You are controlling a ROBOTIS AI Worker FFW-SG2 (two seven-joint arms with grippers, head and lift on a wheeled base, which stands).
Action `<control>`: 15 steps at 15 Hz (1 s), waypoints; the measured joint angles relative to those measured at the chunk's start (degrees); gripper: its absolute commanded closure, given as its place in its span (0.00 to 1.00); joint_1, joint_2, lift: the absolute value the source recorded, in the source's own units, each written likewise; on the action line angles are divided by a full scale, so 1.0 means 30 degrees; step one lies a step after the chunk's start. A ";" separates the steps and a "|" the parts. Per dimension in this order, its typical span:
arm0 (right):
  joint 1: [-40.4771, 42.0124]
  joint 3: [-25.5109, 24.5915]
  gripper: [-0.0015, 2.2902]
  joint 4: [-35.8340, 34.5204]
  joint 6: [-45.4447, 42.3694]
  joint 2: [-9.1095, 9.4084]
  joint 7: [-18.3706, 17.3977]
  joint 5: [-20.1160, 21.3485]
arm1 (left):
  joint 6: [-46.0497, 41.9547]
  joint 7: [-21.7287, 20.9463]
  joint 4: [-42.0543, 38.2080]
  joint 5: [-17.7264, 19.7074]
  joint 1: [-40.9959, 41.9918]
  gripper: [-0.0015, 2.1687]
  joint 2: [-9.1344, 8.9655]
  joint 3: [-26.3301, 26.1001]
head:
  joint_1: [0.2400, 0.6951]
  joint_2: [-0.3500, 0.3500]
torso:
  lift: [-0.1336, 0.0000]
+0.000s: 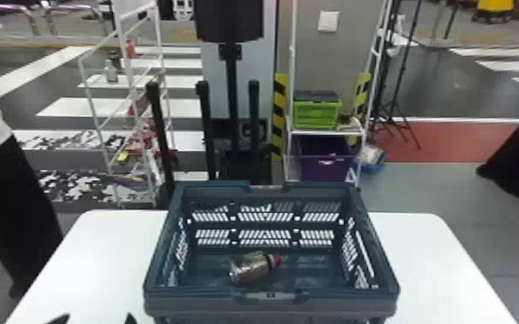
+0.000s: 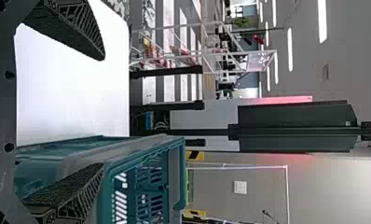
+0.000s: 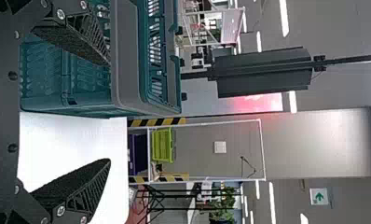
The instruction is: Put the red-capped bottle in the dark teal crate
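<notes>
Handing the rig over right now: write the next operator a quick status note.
Left gripper: open, empty, left of the crate.
Right gripper: open, empty, by the crate's right side.
Bottle: on its side inside the dark teal crate, red cap towards the right.
Done: bottle in crate.
Left: seemingly nothing, perhaps just parking the arms.

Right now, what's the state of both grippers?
Left gripper: open, nothing between its fingers.
Right gripper: open, also empty; the red-capped bottle lies in the dark teal crate.
</notes>
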 measured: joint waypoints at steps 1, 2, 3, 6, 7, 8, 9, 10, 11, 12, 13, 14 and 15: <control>-0.0036 0.0039 0.07 0.0023 0.0001 -0.0036 0.0000 -0.0001 | -0.1282 0.0290 0.0853 -0.0001 0.0336 0.03 -0.0163 -0.0365 | 0.57 0.50 | 1.00; -0.0064 0.0073 0.07 0.0036 0.0001 -0.0060 0.0000 -0.0002 | -0.2548 0.0819 0.1642 -0.0073 0.0572 0.03 -0.0283 -0.0769 | 0.57 0.50 | 1.00; -0.0087 0.0092 0.07 0.0043 0.0007 -0.0070 0.0000 -0.0002 | -0.3807 0.1743 0.2296 -0.0405 0.0763 0.03 -0.0316 -0.1273 | 0.57 0.50 | 1.00; -0.0118 0.0123 0.07 0.0064 0.0017 -0.0076 0.0000 0.0016 | -0.6594 0.4578 0.3704 -0.1827 0.1203 0.03 -0.0003 -0.2908 | 0.57 0.50 | 1.00; -0.0119 0.0133 0.07 0.0067 0.0005 -0.0076 0.0000 0.0033 | -0.7014 0.4654 0.4064 -0.2118 0.1267 0.03 0.0112 -0.3170 | 0.57 0.50 | 1.00; -0.0120 0.0149 0.07 0.0063 0.0003 -0.0076 0.0003 0.0048 | -0.7440 0.4633 0.4453 -0.2317 0.1329 0.03 0.0243 -0.3376 | 0.57 0.50 | 1.00; -0.0121 0.0166 0.07 0.0047 0.0001 -0.0075 0.0008 0.0063 | -0.7936 0.4535 0.4774 -0.2403 0.1368 0.03 0.0327 -0.3488 | 0.57 0.50 | 1.00; -0.0121 0.0181 0.07 0.0023 0.0001 -0.0065 0.0012 0.0089 | -0.8594 0.4386 0.5077 -0.2487 0.1412 0.03 0.0411 -0.3549 | 0.57 0.50 | 1.00; -0.0121 0.0202 0.07 0.0000 0.0000 -0.0048 0.0019 0.0133 | -0.9063 0.4296 0.5222 -0.2562 0.1464 0.03 0.0499 -0.3564 | 0.57 0.50 | 1.00; -0.0130 0.0255 0.07 -0.0008 0.0003 -0.0030 0.0010 0.0180 | -0.9320 0.4219 0.5238 -0.2590 0.1507 0.03 0.0580 -0.3560 | 0.57 0.50 | 1.00; -0.0141 0.0318 0.07 -0.0012 0.0027 -0.0021 0.0015 0.0218 | -0.9415 0.4179 0.5212 -0.2593 0.1531 0.03 0.0641 -0.3554 | 0.57 0.50 | 1.00; -0.0147 0.0377 0.07 -0.0015 0.0047 -0.0017 0.0025 0.0252 | -0.9456 0.4070 0.5149 -0.2526 0.1539 0.03 0.0694 -0.3534 | 0.57 0.50 | 1.00; -0.0149 0.0403 0.07 -0.0015 0.0055 -0.0016 0.0016 0.0264 | -0.9465 0.3842 0.5137 -0.2333 0.1543 0.03 0.0724 -0.3493 | 0.57 0.50 | 1.00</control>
